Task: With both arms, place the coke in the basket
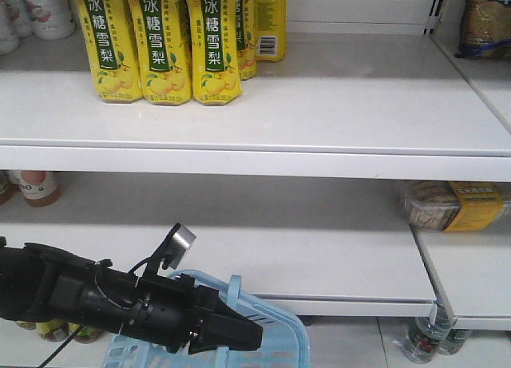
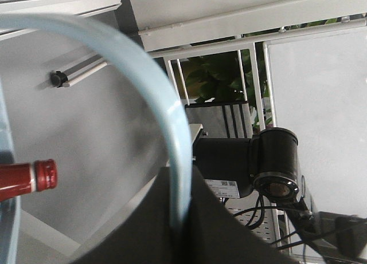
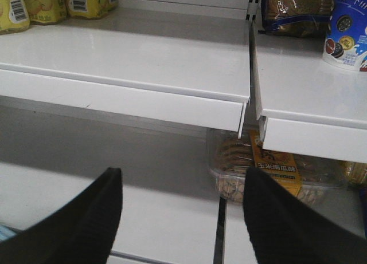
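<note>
I am facing white store shelving (image 1: 319, 104), its boards lying in even, soft light. Yellow drink cartons (image 1: 160, 45) are standing in a row at the back left of the upper shelf, and a clear tray of biscuits with a yellow label (image 1: 451, 206) is sitting on the lower shelf at the right. Bottles (image 1: 423, 336) are standing on the pale shelf beneath. A blue and white tub (image 3: 347, 29) is resting on the neighbouring shelf. Behind me, green foliage (image 2: 221, 78) is showing through a white-framed window.
</note>
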Controlling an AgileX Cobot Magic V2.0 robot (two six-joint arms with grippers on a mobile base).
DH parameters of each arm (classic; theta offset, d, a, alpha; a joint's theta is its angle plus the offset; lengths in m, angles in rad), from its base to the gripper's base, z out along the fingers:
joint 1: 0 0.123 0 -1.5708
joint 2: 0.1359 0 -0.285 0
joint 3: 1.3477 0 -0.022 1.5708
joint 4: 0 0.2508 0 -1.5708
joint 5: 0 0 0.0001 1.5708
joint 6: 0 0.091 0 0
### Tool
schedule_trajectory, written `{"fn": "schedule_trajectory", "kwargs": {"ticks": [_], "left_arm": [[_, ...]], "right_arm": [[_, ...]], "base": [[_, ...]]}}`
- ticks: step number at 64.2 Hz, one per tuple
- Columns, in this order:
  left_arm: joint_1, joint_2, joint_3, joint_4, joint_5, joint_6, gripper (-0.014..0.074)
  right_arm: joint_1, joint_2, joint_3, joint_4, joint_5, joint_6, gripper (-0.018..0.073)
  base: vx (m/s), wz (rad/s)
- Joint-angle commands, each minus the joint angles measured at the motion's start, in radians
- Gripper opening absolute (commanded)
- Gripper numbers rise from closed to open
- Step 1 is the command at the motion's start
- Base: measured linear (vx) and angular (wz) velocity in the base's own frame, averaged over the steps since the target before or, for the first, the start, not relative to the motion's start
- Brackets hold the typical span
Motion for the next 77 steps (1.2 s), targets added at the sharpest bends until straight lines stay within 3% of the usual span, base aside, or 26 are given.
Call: {"fn": "schedule_trajectory", "kwargs": {"ticks": [1, 22, 37, 53, 62, 71, 77], "left_arm": [[-0.004, -0.053, -0.024, -0.117, 0.114, -0.001, -0.0006], [-0.004, -0.053, -0.024, -0.117, 0.114, -0.001, -0.0006], [-0.004, -0.053, -0.024, -0.117, 0.114, -0.001, -0.0006], [-0.004, -0.053, -0.024, -0.117, 0.114, -0.001, -0.0006], [-0.004, -0.053, -0.024, -0.117, 0.114, -0.001, -0.0006], [-0.004, -0.053, -0.024, -0.117, 0.114, -0.001, -0.0006], [-0.004, -0.053, -0.024, -0.117, 0.114, -0.001, -0.0006]], "right_arm": [[-0.005, -0.062, 0.028, -0.004, -0.067, -0.006, 0.0452], [-0.005, -0.156, 0.194, 0.001, -0.109, 0.001, 0.0452], [-0.005, -0.156, 0.312, 0.005, -0.278, 0.001, 0.0452], [-0.005, -0.156, 0.336, 0.009, -0.311, 0.001, 0.0435], [-0.005, -0.156, 0.336, 0.009, -0.309, 0.001, 0.0288], [-0.005, -0.156, 0.336, 0.009, -0.309, 0.005, -0.0018], [-0.005, -0.156, 0.336, 0.009, -0.309, 0.01, -0.0011]], "base": [[0.0, 0.0], [0.0, 0.0], [0.0, 0.0], [0.0, 0.0], [0.0, 0.0], [0.0, 0.0], [0.0, 0.0]]}}
